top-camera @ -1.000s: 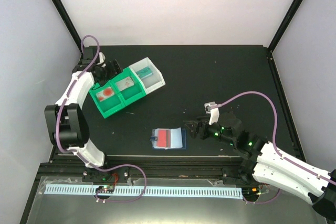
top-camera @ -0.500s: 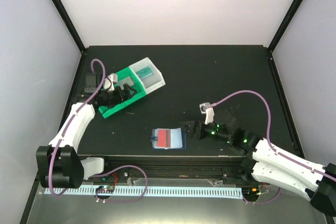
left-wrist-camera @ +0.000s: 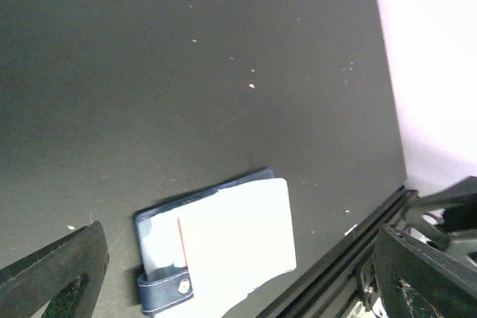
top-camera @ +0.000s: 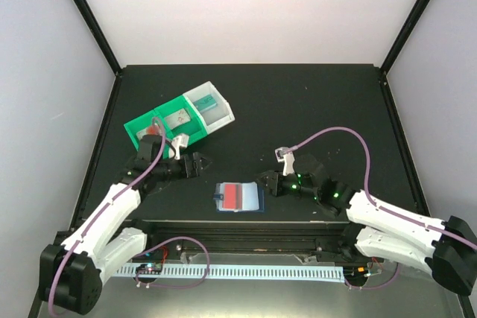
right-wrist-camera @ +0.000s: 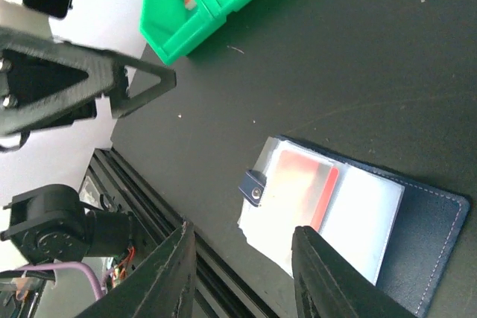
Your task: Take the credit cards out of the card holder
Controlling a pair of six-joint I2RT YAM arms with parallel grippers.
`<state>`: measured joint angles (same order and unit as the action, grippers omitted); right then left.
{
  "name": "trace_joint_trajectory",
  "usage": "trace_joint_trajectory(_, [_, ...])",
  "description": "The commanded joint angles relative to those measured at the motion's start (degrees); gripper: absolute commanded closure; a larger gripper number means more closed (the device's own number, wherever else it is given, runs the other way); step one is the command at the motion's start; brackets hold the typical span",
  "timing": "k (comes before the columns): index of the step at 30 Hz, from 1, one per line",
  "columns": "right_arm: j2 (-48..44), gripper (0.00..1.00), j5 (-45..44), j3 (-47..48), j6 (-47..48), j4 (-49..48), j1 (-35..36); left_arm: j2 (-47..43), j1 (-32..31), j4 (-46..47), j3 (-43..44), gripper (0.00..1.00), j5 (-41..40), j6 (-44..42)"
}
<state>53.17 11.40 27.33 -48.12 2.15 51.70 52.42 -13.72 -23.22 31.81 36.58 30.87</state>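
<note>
One card holder (top-camera: pixel 253 197), one red card (top-camera: pixel 230 196) inside, one green tray (top-camera: pixel 160 112), one left tool (top-camera: pixel 201 162), one right tool (top-camera: pixel 263 182).

A flat, rectangular card holder (top-camera: pixel 239 197) of translucent pale-blue plastic with a darker blue edge lies face up on the black table (top-camera: pixel 313 109), close to its near edge and roughly midway across. A small dark-blue snap tab (right-wrist-camera: pixel 253 186) sticks out from one short side. One thin rectangular credit card sits inside it, seen through the clear sleeve and smaller than the holder: a red card (right-wrist-camera: pixel 302 184) at the tab end, with bare translucent sleeve at the other end.
</note>
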Motion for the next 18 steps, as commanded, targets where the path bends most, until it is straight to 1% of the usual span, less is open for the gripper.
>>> trace_joint_trajectory(1, [3.7, 0.63, 1.3, -0.9, -2.5, -4.3, 0.2, -4.7, -3.4, 10.0, -6.1, 0.01, 2.0, 8.6])
trace_joint_trajectory(4, [7.2, 0.64, 0.1, -0.6, -3.4, -5.6, 1.6, -5.9, -5.4, 12.8, -9.2, 0.01, 1.7, 10.5])
trace_joint_trajectory(8, [13.0, 0.64, 0.0, 0.8, -4.0, -7.5, 4.1, -4.2, -6.5, 15.4, -11.7, 0.01, 2.4, 11.6])
trace_joint_trajectory(12, [19.1, 0.65, -0.1, 3.0, -3.6, -8.5, 5.4, -3.1, -7.0, 21.2, -14.8, 0.01, 5.3, 14.6])
trace_joint_trajectory(18, [25.7, 0.68, 0.6, 4.8, -3.6, -9.6, 6.0, -3.0, -7.5, 28.9, -19.3, 0.01, 6.9, 19.0])
